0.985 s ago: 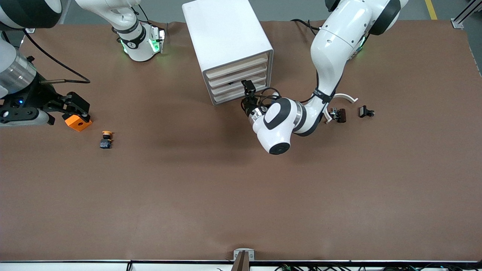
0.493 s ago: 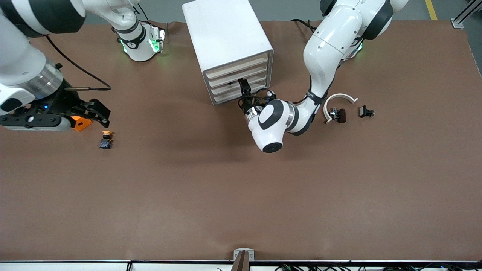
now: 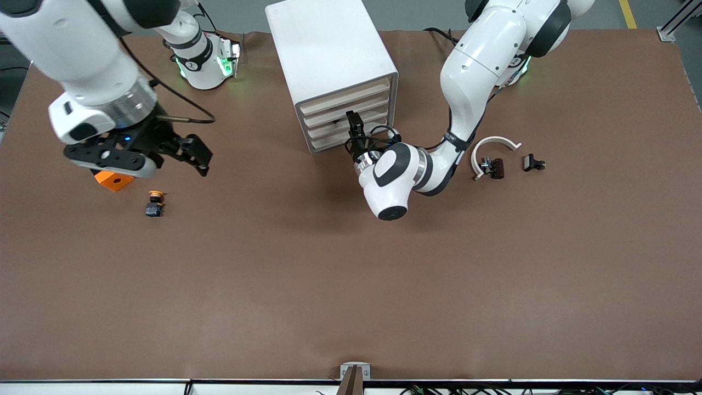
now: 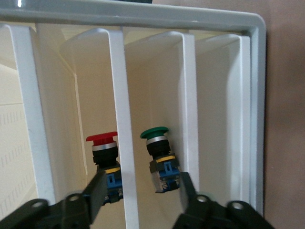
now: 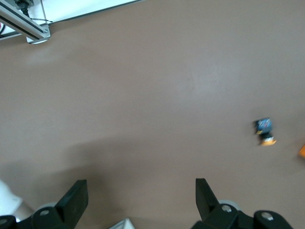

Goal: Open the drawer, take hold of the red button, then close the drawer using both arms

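The white cabinet (image 3: 329,49) stands at the robots' edge of the table, all four cream-fronted drawers pushed in. My left gripper (image 3: 352,125) is at the cabinet's front, open. In the left wrist view its fingers (image 4: 97,193) stand on either side of one middle drawer's front slat (image 4: 123,119), around it and not closed on it. Next to that slat the red-capped button (image 4: 102,151) lies inside the drawer. A green-capped button (image 4: 156,148) lies in the adjoining drawer. My right gripper (image 3: 192,156) hangs open and empty over the table toward the right arm's end; the right wrist view (image 5: 141,198) shows the same.
An orange block (image 3: 112,180) and a yellow-orange-capped button (image 3: 155,203) lie under and beside the right hand; the button also shows in the right wrist view (image 5: 263,131). A white arc piece (image 3: 496,144) and two small dark parts (image 3: 492,166) (image 3: 533,163) lie toward the left arm's end.
The right arm has swung in from the table's end toward the cabinet, its gripper now past the orange block. The left gripper has moved a little closer to the drawer fronts.
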Tool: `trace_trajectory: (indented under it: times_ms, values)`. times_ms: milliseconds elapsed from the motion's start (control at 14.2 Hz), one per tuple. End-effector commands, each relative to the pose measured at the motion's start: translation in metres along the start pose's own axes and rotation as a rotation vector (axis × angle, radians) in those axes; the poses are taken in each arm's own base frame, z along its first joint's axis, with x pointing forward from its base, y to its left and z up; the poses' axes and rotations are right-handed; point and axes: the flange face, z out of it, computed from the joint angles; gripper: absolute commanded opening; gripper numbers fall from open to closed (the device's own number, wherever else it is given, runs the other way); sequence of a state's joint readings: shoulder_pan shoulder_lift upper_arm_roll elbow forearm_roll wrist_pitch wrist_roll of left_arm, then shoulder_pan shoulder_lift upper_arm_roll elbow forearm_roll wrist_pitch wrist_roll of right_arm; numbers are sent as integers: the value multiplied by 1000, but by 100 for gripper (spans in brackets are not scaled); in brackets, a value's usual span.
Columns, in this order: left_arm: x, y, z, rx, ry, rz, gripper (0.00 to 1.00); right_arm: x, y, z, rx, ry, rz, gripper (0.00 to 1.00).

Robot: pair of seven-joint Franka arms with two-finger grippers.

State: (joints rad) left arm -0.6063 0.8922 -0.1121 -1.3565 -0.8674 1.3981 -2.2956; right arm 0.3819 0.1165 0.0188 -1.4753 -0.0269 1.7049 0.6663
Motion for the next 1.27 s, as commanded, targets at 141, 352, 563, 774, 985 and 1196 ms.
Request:
trace_trajectory:
  times_ms: [141, 352, 563, 774, 985, 1196]
  values:
    - [-10, -14, 18, 36, 26, -6, 41, -23, -40, 11, -11, -25, 185, 100]
    - [-8, -12, 11, 34, 16, -4, 15, -45, -68, 19, -16, -35, 267, 100]
    - [1, -11, -11, 20, -15, -14, 0, -59, -89, 31, -27, -42, 358, 100]
    - [9, -7, -32, 11, -47, -24, 0, -78, -108, 36, -33, -42, 387, 100]
    - [19, -4, -61, -6, -97, -14, 0, -95, -132, 45, -16, -42, 372, 100]
    - [32, 5, -91, -41, -155, -17, 0, -122, -161, 66, -29, -52, 459, 100]
